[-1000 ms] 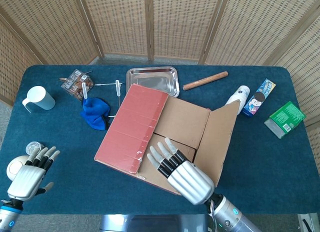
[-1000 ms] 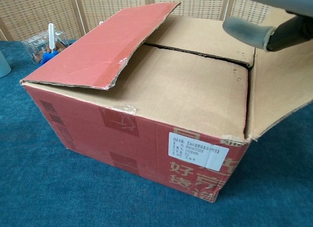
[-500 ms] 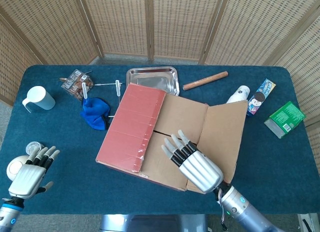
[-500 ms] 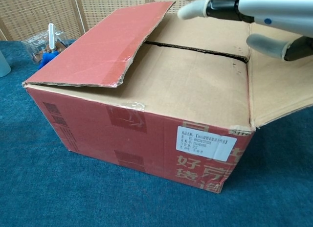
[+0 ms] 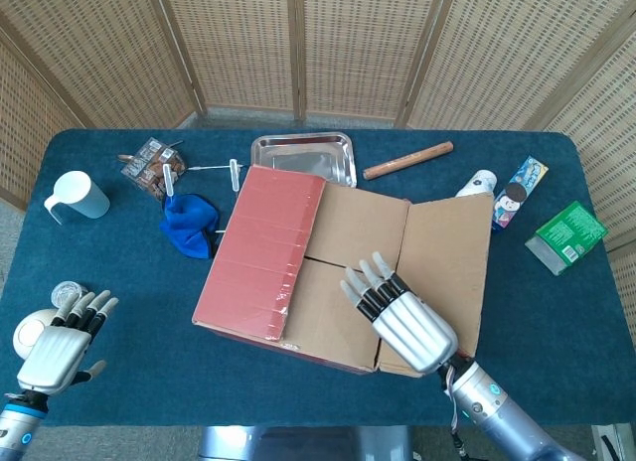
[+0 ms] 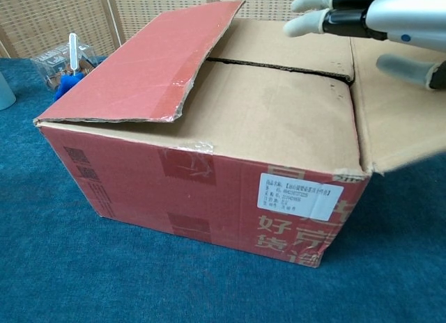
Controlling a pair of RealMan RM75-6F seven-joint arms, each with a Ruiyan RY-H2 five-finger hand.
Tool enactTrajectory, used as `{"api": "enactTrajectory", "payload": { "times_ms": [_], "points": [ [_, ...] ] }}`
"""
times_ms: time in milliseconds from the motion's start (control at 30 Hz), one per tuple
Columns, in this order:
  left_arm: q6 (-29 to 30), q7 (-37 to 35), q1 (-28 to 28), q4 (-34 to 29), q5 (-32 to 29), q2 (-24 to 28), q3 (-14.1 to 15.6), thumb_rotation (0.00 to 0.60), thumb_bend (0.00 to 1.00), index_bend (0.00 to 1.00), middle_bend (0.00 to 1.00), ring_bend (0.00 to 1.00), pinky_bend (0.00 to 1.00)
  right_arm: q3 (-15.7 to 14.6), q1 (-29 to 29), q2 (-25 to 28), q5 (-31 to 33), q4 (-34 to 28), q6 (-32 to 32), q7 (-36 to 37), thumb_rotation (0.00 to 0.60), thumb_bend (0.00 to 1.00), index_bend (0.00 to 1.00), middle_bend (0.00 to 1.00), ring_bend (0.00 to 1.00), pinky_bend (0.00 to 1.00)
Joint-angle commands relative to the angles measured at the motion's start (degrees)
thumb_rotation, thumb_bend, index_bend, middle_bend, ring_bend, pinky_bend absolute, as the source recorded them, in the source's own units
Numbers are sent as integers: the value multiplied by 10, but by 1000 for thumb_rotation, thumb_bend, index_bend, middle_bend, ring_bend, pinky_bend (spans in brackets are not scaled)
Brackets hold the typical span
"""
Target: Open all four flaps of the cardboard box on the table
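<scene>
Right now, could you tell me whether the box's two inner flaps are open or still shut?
Shut. Both inner flaps lie flat across the cardboard box, meeting at a narrow seam.

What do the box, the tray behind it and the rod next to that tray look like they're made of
The box looks like corrugated cardboard: matte brown inside, red printed outside, with torn, ragged flap edges. The tray appears to be metal, likely steel or aluminium, going by its shiny, reflective silver surface. The rod seems to be wood, plain brown and unpolished, though it's too small to be sure.
</scene>
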Motion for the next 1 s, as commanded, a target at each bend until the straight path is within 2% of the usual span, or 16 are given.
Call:
{"api": "enactTrajectory", "payload": {
  "times_ms": [33, 333, 533, 767, 1000],
  "points": [
    [0, 0, 0, 0, 0, 0, 0, 600, 100, 0, 0, 0, 0, -1, -5, 7, 12, -13, 5, -9, 600, 566, 0, 0, 0, 0],
    [0, -1, -1, -2, 1, 0, 1, 600, 100, 0, 0, 0, 0, -3, -11, 19, -4, -47, 15, -26, 600, 561, 0, 0, 0, 0],
    [2, -4, -1, -3, 1, 2, 1, 600, 100, 0, 0, 0, 0, 3, -7, 10, -11, -24, 13, -2, 600, 541, 0, 0, 0, 0],
    [11, -13, -1, -12, 6, 9, -1, 600, 100, 0, 0, 0, 0, 15, -13, -1, -55, 52, 45, 150, 600, 480, 0, 0, 0, 0],
    [36, -33, 0, -26, 17, 25, -7, 600, 99, 0, 0, 0, 0, 6, -56, 14, -117, 121, 135, 317, 600, 408, 0, 0, 0, 0]
  ]
}}
